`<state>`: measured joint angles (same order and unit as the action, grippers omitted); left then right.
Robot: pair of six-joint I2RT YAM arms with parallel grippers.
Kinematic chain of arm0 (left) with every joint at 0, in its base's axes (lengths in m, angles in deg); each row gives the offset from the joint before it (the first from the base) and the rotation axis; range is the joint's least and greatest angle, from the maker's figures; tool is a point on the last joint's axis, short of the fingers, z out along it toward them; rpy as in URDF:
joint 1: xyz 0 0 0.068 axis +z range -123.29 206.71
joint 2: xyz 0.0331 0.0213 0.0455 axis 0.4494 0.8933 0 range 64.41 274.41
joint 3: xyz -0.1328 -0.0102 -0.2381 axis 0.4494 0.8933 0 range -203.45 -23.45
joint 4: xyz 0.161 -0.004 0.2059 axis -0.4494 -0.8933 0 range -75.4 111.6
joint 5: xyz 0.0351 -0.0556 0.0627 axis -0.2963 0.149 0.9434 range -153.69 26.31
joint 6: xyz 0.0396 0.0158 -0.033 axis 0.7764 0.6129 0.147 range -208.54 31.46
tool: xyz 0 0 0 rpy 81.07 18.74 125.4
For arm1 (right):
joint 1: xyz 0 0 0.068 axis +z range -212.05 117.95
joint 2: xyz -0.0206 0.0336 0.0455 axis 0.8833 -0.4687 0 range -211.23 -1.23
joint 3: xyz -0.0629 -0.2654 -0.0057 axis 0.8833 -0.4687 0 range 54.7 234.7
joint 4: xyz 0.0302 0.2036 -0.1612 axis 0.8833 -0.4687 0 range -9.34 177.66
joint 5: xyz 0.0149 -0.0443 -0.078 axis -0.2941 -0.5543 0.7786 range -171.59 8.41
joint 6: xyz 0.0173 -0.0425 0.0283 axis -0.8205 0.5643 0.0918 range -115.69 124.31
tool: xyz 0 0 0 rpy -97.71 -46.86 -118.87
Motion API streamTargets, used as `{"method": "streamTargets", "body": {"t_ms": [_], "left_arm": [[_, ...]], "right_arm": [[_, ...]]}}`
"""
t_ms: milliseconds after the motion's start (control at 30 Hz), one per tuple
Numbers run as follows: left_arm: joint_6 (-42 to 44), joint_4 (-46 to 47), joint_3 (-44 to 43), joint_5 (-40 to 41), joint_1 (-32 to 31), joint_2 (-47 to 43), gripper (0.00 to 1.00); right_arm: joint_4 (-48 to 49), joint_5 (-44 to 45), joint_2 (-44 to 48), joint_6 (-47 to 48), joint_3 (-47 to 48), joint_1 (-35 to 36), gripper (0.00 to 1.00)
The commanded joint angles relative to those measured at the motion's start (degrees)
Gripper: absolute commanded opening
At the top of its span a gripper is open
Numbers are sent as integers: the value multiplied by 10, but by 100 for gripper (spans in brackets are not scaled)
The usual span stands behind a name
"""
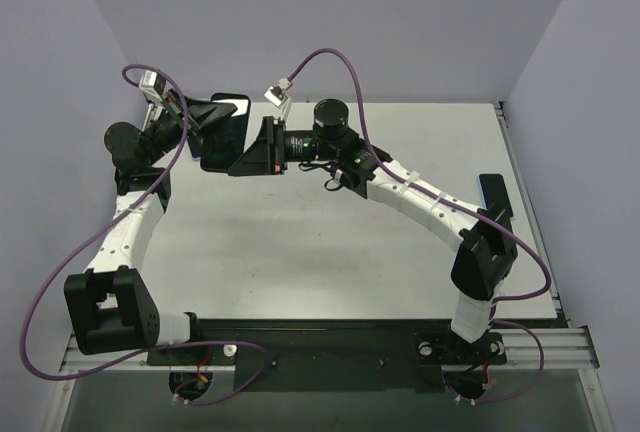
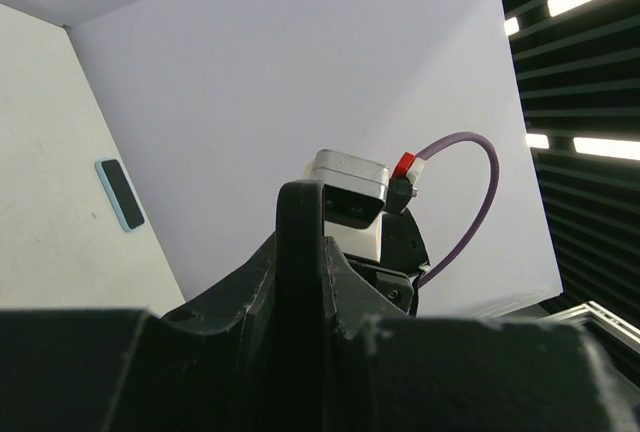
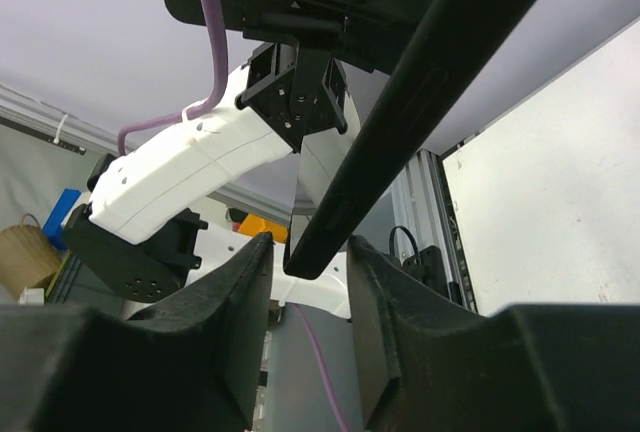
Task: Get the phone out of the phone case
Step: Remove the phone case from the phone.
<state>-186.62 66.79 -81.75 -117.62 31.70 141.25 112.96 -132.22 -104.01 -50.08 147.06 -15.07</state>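
Note:
A black phone in its black case [image 1: 224, 135] is held up off the table at the far left. My left gripper [image 1: 207, 115] is shut on its far-left edge. In the left wrist view the case [image 2: 300, 214] stands edge-on, clamped in that gripper [image 2: 302, 277]. My right gripper [image 1: 247, 155] is at the phone's near right side. In the right wrist view it [image 3: 308, 248] is open, and the lower end of the cased phone [image 3: 420, 102] hangs between its fingers [image 3: 240, 312] with gaps on both sides.
A second dark phone-like slab [image 1: 495, 195] lies at the table's right edge; in the left wrist view it [image 2: 120, 194] shows a light-blue rim. The left wall stands close behind the left arm. The purple cables [image 1: 340, 62] arc above the grippers.

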Motion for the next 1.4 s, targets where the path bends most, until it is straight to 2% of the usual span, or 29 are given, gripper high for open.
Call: {"method": "streamTargets", "body": {"t_ms": [0,133,167,200,267,300,333,367,400,433,500,633,700,933,1100,1367], "left_arm": [[-2,25,-44,11,3,-1,0],[-3,19,-47,9,4,1,0],[-4,13,-50,9,5,2,0],[-8,6,-52,7,6,5,0],[-22,-6,-56,5,10,10,0],[-32,-7,-55,6,12,14,0],[-58,-1,-53,5,12,18,0],[-75,24,-48,3,11,26,0],[-121,44,-44,1,11,32,0],[-147,111,-33,1,8,43,0],[-243,191,-23,1,-1,55,0],[-370,346,-1,26,-29,77,0],[-421,404,-1,36,-37,87,0],[-425,396,3,41,-46,74,0],[-437,407,11,50,-84,81,0],[-444,407,23,50,-92,75,0]], "right_arm": [[14,-23,7,15,33,3,28],[16,-31,-8,17,52,4,15],[16,-39,-8,21,52,7,4],[16,-43,-8,43,47,8,0],[2,-42,13,112,24,11,0],[-13,-36,20,178,19,14,0],[-49,-28,28,214,15,17,0],[-76,-26,35,302,17,23,0],[-105,-12,42,342,18,25,0],[-116,-10,43,399,20,29,0],[-133,-12,28,430,60,29,0],[-123,-23,-14,446,122,28,0],[-154,-13,-29,480,159,29,0],[-238,31,-72,568,242,30,0],[-312,68,-79,632,295,44,0],[-343,96,-88,676,339,58,0]]}}
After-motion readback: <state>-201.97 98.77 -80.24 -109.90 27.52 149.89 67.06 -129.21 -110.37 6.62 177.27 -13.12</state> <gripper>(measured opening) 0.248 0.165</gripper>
